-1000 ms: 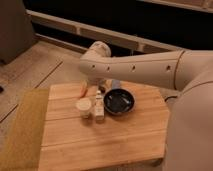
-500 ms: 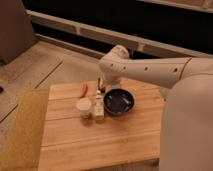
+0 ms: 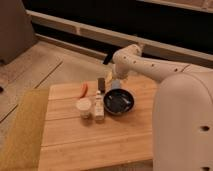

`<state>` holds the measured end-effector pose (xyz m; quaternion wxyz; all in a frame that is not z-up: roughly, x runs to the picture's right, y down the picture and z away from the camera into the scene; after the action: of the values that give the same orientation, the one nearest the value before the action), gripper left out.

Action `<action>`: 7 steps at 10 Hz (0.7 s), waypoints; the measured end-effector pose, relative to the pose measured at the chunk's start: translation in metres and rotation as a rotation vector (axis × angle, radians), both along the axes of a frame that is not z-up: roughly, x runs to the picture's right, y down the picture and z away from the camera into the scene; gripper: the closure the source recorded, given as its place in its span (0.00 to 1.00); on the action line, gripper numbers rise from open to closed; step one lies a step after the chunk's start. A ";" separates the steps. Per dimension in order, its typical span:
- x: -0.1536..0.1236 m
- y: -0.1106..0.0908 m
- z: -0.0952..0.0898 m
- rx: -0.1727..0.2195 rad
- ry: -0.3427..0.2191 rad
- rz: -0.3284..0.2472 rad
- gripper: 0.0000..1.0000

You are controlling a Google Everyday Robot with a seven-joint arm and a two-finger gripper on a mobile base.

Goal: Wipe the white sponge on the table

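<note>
The table [image 3: 100, 150] is a rigid plank surface; it should bear wiping pressure without yielding, though the plank seams may catch a dragged edge. The gripper [image 3: 116, 77] hangs from the bent white arm over the table's far edge, at about 12 o'clock from the table centre. Its pincer stands spread, and nothing can be seen pinched in it. The black bowl [image 3: 119, 102] sits near the table centre, directly below the gripper in the view. Its dark interior shows only glints, and no contents can be made out. The white cup [image 3: 83, 108] stands upright at the bowl's 9 o'clock, well apart from it; its pale interior does not show whether anything is in it. The white sponge [image 3: 115, 86] lies on the table at the bowl's 12 o'clock, just beside the rim and close under the gripper; whether the gripper touches it cannot be told. Expect the sponge to be light, soft and compressible, with little risk of damage and little tendency to slip. Take hold across its two long sides, from above, with the jaws seated low enough that the block does not roll out under sideways load. Keep wiping strokes clear of the bowl rim.
</note>
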<state>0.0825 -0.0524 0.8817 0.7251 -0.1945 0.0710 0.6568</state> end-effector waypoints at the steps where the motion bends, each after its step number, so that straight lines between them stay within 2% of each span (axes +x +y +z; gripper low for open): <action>1: 0.004 -0.002 0.004 -0.003 -0.012 -0.005 0.35; 5: 0.009 -0.005 0.008 0.001 -0.009 -0.005 0.35; 7: 0.018 -0.014 0.018 0.031 0.021 0.009 0.35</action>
<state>0.1007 -0.0666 0.8993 0.7243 -0.1764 0.0676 0.6631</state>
